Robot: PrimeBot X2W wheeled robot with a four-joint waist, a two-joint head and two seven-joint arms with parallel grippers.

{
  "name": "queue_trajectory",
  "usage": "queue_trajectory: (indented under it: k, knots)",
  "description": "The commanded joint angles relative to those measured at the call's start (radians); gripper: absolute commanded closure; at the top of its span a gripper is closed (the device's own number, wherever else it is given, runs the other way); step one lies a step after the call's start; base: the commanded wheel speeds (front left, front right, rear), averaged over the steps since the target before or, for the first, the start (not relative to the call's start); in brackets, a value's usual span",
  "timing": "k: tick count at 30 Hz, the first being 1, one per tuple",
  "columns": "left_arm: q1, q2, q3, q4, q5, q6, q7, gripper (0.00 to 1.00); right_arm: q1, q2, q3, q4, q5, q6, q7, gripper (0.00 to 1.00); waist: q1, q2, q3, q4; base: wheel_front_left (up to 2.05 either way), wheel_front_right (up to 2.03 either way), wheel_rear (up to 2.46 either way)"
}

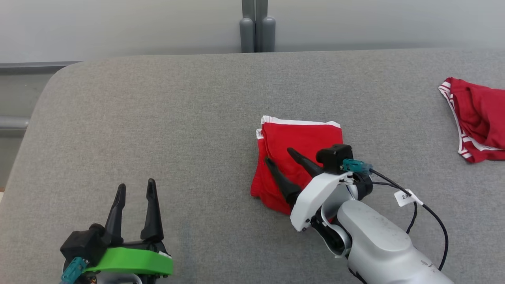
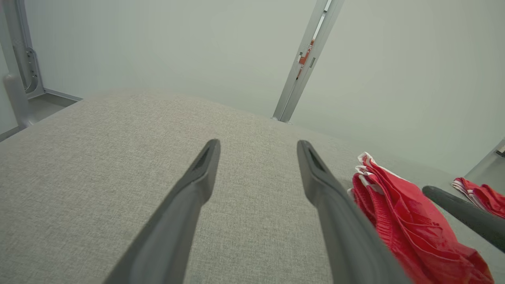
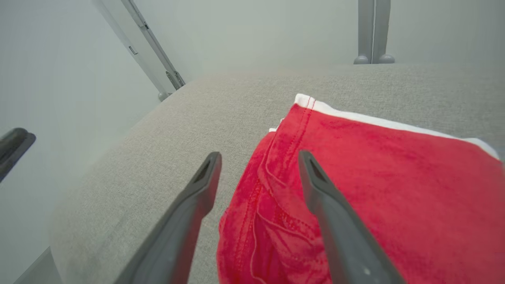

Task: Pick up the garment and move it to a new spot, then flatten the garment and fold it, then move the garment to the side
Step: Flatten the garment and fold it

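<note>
**Head view.** I am looking down on the grey padded surface [image 1: 177, 118]. The folded red garment [image 1: 303, 136] is lying a little right of centre, with its white-trimmed edge facing the far side. I am holding the right gripper [image 1: 279, 154] over the garment's near left part, with its two dark fingers spread wide and the jaws open. I cannot tell whether the fingertips are touching the cloth. The left gripper [image 1: 136, 183] is resting at the lower left, well apart from the garment, and it is likewise standing open over bare surface. A second red garment [image 1: 479, 118] with striped white trim is lying crumpled at the right edge, well apart from the folded one. Grey posts [image 1: 257, 27] are standing behind the far edge.

**Right wrist view.** One finger [image 3: 327, 205] is lying over the red cloth, while the other [image 3: 189, 213] is lying over the grey surface just beside the garment's folded edge. Stitched seams and stacked layers are showing between them.

**Left wrist view.** The open fingers are pointing across bare surface. The folded garment is lying to their right, and a dark finger of the right gripper is reaching in above its far side.
</note>
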Motion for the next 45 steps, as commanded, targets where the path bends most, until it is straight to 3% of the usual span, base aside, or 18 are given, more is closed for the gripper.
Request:
queue_trajectory:
  k: [1,11,12,16,28,45]
  knots:
    - [-0.013,0.001,-0.007,0.005,0.008,-0.007,0.0,0.0,0.019,-0.012,-0.011,-0.015,0.003,-0.001,-0.012,0.0,0.0,0.0,-0.002,-0.009,0.0,0.0,0.0]
    - [-0.018,-0.004,-0.041,0.006,0.002,-0.007,0.0,0.0,0.087,-0.093,-0.211,-0.093,-0.078,-0.001,-0.067,0.0,0.0,0.0,0.005,-0.019,0.0,0.0,0.0]
    - [-0.02,-0.004,-0.042,0.006,0.002,-0.007,0.0,0.0,0.095,-0.099,-0.23,-0.092,-0.097,-0.001,-0.07,0.38,0.0,0.0,0.007,-0.015,0.0,0.0,0.0]
    - [-0.022,-0.005,-0.044,0.005,0.001,-0.004,0.0,0.0,0.132,-0.109,-0.26,-0.08,-0.138,-0.001,-0.069,1.0,0.0,0.0,0.016,0.0,0.0,0.0,0.0]
    - [-0.033,-0.007,-0.043,0.005,0.002,-0.004,0.0,0.0,0.135,-0.109,-0.156,0.017,-0.141,-0.001,-0.047,1.0,0.0,0.0,0.039,0.056,0.0,0.0,0.0]
    - [-0.028,-0.007,-0.038,0.007,0.001,-0.002,0.0,0.0,0.072,-0.114,0.208,0.043,-0.047,-0.001,-0.032,1.0,0.0,0.0,0.034,0.079,0.0,0.0,0.0]
